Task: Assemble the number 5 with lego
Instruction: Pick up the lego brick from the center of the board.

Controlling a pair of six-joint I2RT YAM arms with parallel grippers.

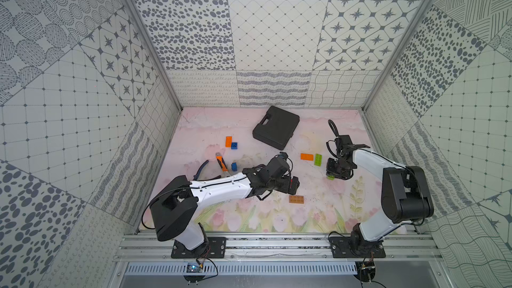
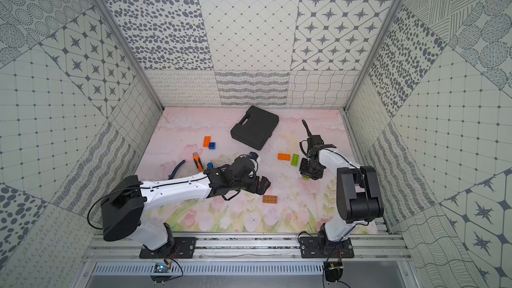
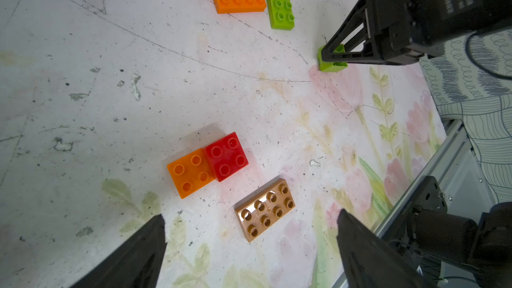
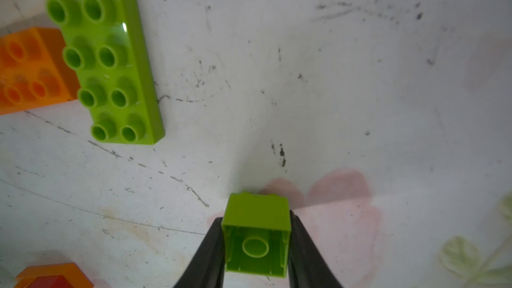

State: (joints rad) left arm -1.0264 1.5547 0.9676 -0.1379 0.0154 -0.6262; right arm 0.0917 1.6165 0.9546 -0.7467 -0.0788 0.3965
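Observation:
My right gripper (image 4: pixel 255 217) is shut on a small square green lego brick (image 4: pixel 256 234), one finger on each side. The brick is turned on its side, low at the mat (image 3: pixel 331 65), hollow underside toward the wrist. A long green brick (image 1: pixel 318 159) and a long orange brick (image 1: pixel 306 156) lie side by side just beyond it. My left gripper (image 3: pixel 250 214) hangs open above the mat. Under it lie a brown long brick (image 3: pixel 264 209) and a red square brick (image 3: pixel 227 156) stacked on one end of an orange brick (image 3: pixel 191 173).
A black plastic case (image 1: pixel 276 127) lies at the back middle. An orange-handled tool lies left of centre beside a blue brick (image 1: pixel 234 166). Another orange brick (image 1: pixel 228 141) and blue brick (image 1: pixel 234 145) sit further back. Patterned walls close three sides.

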